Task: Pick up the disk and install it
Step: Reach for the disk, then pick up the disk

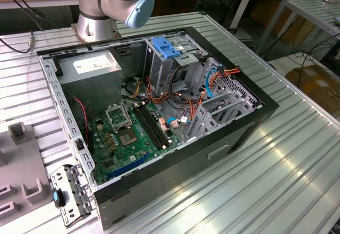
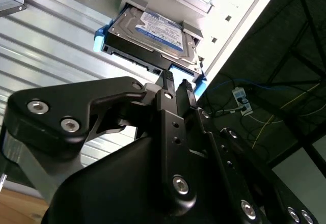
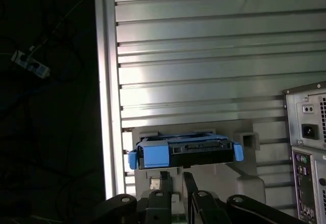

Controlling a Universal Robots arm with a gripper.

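Disk [image 2: 153,30] lying label-up in grey holder [image 3: 247,141] on ribbed table [image 3: 204,56]; white-and-blue label, print not legible. Gripper [image 2: 177,83] jaws narrowly parted, empty, just short of disk's blue frame.

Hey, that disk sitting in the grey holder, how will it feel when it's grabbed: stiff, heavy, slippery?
Probably stiff: the disk is a flat metal box, so it should not bend. It is likely heavy for its size. Its blue frame looks like smooth plastic, so it may flex or slip a little under a pinch.
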